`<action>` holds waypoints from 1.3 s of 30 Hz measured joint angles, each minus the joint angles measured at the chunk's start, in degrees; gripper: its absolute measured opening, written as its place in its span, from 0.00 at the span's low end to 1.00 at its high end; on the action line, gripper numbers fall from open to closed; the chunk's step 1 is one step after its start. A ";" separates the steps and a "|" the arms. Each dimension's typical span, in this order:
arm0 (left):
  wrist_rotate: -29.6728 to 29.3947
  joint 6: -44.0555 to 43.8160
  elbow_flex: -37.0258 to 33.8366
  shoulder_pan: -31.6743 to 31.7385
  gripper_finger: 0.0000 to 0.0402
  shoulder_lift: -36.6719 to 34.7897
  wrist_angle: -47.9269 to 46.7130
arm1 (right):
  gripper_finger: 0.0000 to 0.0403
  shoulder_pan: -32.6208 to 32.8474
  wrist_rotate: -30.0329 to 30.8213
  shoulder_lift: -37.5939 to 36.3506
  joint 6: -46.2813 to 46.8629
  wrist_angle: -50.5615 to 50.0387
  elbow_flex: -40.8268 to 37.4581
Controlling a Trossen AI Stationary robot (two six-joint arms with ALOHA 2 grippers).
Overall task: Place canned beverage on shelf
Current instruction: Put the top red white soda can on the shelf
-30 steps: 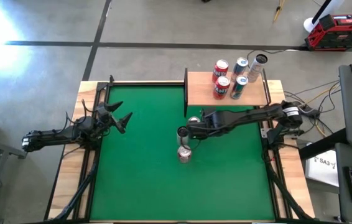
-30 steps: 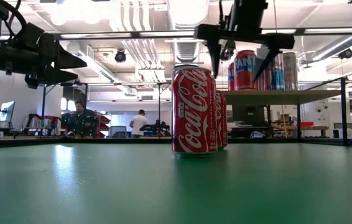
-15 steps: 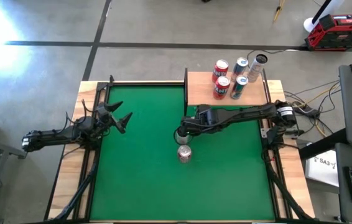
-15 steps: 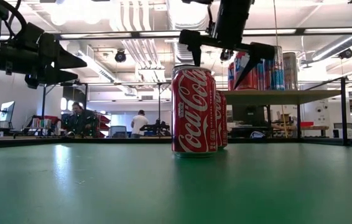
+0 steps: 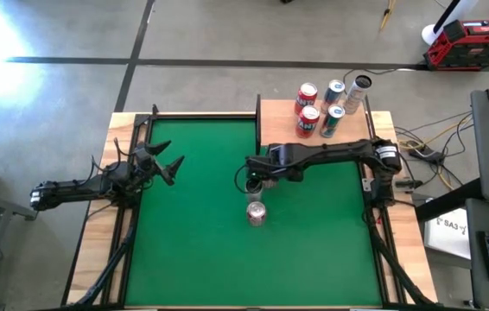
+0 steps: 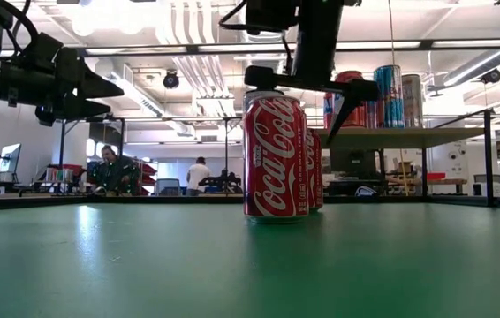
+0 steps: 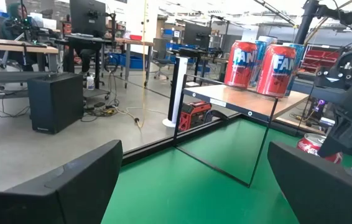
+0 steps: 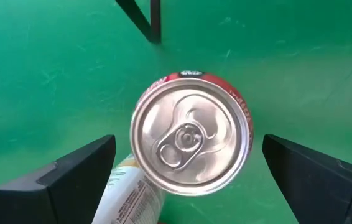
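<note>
On the green worktop (image 5: 193, 233) a red Coca-Cola can (image 6: 275, 157) stood upright, its long axis vertical and its white script logo running up the side that faced the low camera. From above it showed as a silver lid near the middle of the worktop (image 5: 256, 212). Just behind it in the low view stood a second red can (image 6: 314, 170), also upright and mostly hidden. The right wrist view looked straight down on an upright red can (image 8: 190, 144) with its pull tab on top, and beside that lay a pale can or label with fine print too small to read (image 8: 128, 190).

The right gripper (image 5: 254, 183) hung over the cans with the arm stretched across from the right side, its fingers (image 8: 76, 174) spread wide to either side of the silver lid and closed on nothing. In the low view it sat above the front can's top (image 6: 307, 84).

The left gripper (image 5: 171, 166) waited at the left edge of the worktop, fingers (image 7: 51, 193) wide apart and empty.

Farther back, at the far right corner, the shelf (image 5: 279, 130) carried upright cans: two red ones (image 5: 308, 111) lettered "FAN" in the left wrist view (image 7: 242, 63), and blue-and-silver ones (image 5: 334, 105) whose writing could not be read. Beyond the worktop two people (image 6: 113, 170) were at desks in the room.
</note>
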 joint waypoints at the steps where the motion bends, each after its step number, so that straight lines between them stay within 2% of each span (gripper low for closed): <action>1: 0.00 0.00 0.00 0.00 0.96 0.00 0.00 | 0.99 -0.27 -0.64 0.49 -0.01 -0.03 0.04; 9: 0.00 0.00 0.00 0.00 0.96 0.05 0.04 | 0.99 -2.29 -4.79 2.74 -0.15 -0.36 0.05; 16: -0.02 0.00 0.00 0.00 0.96 0.05 0.11 | 0.98 -2.63 -4.62 2.61 0.52 -0.09 0.05; 20: 0.00 0.00 0.00 0.00 0.96 0.05 0.11 | 0.92 -2.81 -4.72 2.56 0.57 0.62 0.05; 26: -0.02 0.00 0.00 0.00 0.96 0.05 0.11 | 0.74 -2.79 -4.64 2.46 0.59 0.98 0.03; 35: 0.00 0.00 0.00 0.00 0.96 0.05 0.07 | 0.74 -2.63 -4.94 2.14 0.55 0.57 0.03; 39: 0.00 0.00 0.00 0.02 0.96 0.05 0.05 | 0.74 -2.63 -5.56 1.53 0.44 -5.75 2.56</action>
